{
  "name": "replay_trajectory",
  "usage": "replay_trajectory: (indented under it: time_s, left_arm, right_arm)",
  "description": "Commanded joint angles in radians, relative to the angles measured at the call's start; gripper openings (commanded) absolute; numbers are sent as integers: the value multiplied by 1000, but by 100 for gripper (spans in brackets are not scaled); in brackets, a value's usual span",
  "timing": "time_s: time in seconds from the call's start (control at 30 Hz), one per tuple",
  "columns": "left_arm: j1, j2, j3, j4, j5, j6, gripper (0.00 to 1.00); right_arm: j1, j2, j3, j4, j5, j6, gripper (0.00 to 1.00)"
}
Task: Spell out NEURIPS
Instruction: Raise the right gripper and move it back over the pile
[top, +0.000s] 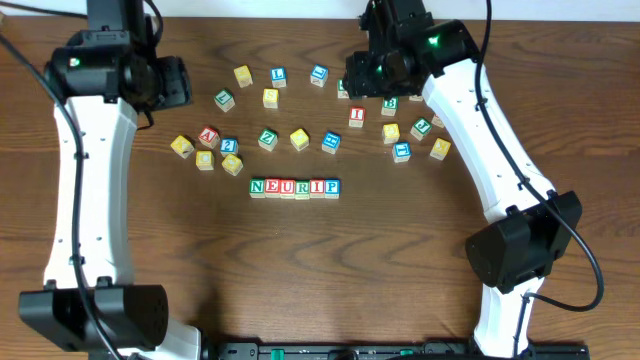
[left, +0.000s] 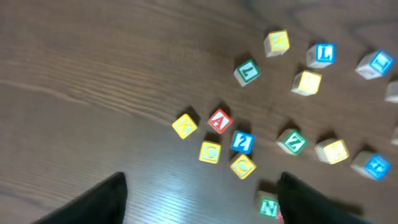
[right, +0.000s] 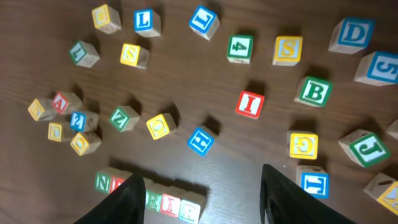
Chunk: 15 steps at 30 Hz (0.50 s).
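Wood-grained and dark, the table (top: 140, 250) carried a scatter of loose letter cubes (top: 300, 138) across its far half, between the middle and the far edge. Toward the left edge a red A cube (top: 208, 136) sat in a tight knot with yellow and blue ones. Just right of the middle a spare red I cube (top: 356, 115) and a green B cube (top: 390, 103) lay near each other but apart. The right arm (top: 480, 140) reached over the far right part of the scatter and hid some cubes there from above. In the right wrist view a yellow S cube (right: 288, 50) showed loose near the far edge, between a green 4 cube (right: 239, 48) and a blue D cube (right: 353, 34), touching neither.

The spelled row (top: 295, 187) lay at the middle of the table, parallel to the near edge. It was six cubes set side to side, reading N E U R I P, from a green N to a blue P. No loose cube touched it; the closest was a yellow cube (top: 232, 165) just off its N end.

The left claw (left: 202, 190) hung over the left knot with its fingers wide apart and nothing between them. The right claw (right: 200, 180) was likewise parted and empty, one finger (right: 130, 202) covering part of the row in its wrist view.
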<state>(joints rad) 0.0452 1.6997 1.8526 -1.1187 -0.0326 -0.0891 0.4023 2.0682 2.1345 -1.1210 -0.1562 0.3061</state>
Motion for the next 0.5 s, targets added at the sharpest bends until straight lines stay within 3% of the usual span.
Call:
replay_trajectory:
  time_s: [0.0,0.13,0.47]
  left_arm:
    - [4,-5,17,-3,-6,3,85]
    - [4,-5,17,-2,-6,3,97]
    - [4,-5,17,-3,-5,3,98]
  right_arm:
    - [-6,3,14,-1,28,-4,54]
    - [-8,3,14,-3,50,-4,55]
    - [-34,3,14,-50,87,-3,57]
